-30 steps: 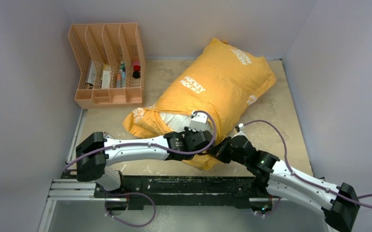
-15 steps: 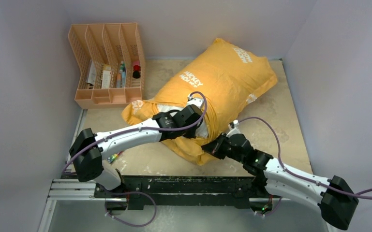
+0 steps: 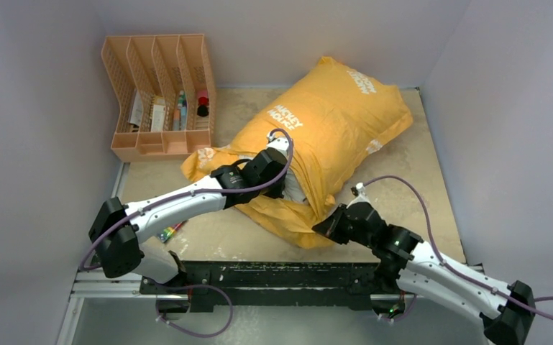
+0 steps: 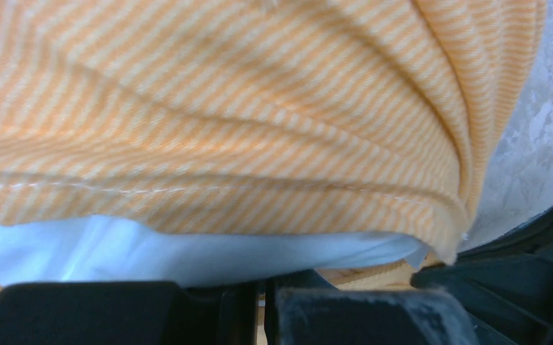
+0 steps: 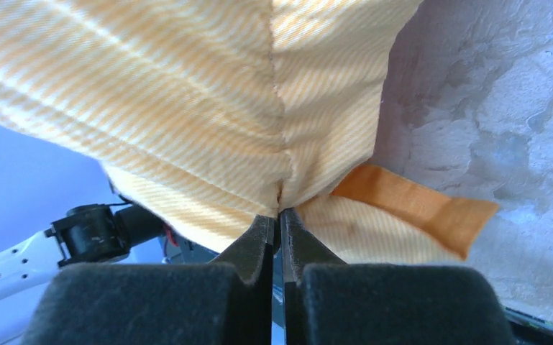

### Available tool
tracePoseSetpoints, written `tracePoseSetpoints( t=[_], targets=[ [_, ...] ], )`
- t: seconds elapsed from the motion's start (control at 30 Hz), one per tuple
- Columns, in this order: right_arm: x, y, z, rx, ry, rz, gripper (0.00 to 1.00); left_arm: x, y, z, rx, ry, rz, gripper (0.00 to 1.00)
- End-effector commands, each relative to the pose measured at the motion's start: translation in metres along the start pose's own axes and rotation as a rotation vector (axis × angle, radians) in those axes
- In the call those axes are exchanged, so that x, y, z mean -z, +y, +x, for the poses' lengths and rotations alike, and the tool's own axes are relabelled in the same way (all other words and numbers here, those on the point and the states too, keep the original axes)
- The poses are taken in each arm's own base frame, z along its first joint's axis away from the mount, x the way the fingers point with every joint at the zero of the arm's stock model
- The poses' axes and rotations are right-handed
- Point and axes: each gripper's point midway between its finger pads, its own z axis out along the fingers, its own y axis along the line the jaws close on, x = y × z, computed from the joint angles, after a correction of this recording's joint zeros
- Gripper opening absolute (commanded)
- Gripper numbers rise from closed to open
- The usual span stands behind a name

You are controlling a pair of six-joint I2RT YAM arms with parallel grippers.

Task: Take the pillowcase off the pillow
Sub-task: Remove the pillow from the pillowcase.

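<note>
Left of the pillowcase (image 3: 331,115), a pink rack (image 3: 160,93) stands on the counter (image 3: 403,180). At the pillowcase's open end, the left end effector (image 4: 262,287) has its fingers together against the pillow (image 4: 187,251), which is mostly inside; whether they pinch it, I cannot tell. The right end effector (image 5: 280,215) is clamped on the pillowcase's near corner seam.

We log soft, even overhead light, faint shadows. Wrist views: pillowcase (image 4: 259,108) weave slightly blurred, bottom edge defocused.
</note>
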Motion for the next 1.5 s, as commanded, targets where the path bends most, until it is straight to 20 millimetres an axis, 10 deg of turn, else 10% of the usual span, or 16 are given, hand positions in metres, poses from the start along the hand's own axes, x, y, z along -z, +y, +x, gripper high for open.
tracePoseSetpoints(
  t=[0.0,0.5,0.67,0.83,1.3,1.47],
  targets=[
    [-0.013,-0.076,0.032,0.083,0.117,0.252,0.0,0.031,-0.014,-0.107,0.127,-0.343,0.084,0.0],
    [-0.038,-0.112,0.024,0.191,0.132,0.582,0.0,0.091,-0.067,-0.181,0.218,-0.477,0.33,0.0],
    [-0.017,-0.041,0.007,0.197,0.113,0.385,0.0,0.082,-0.052,-0.16,0.228,-0.448,0.277,0.0],
    [0.009,0.035,-0.005,0.094,0.034,-0.021,0.5,0.055,-0.056,-0.137,0.285,-0.407,0.308,0.0],
    [0.005,0.07,-0.004,-0.031,0.043,-0.162,0.72,0.013,-0.071,-0.093,0.245,-0.285,0.29,0.0],
    [0.015,0.079,-0.018,0.172,0.011,-0.123,0.99,0.014,-0.066,-0.088,0.245,-0.278,0.264,0.0]
  ],
)
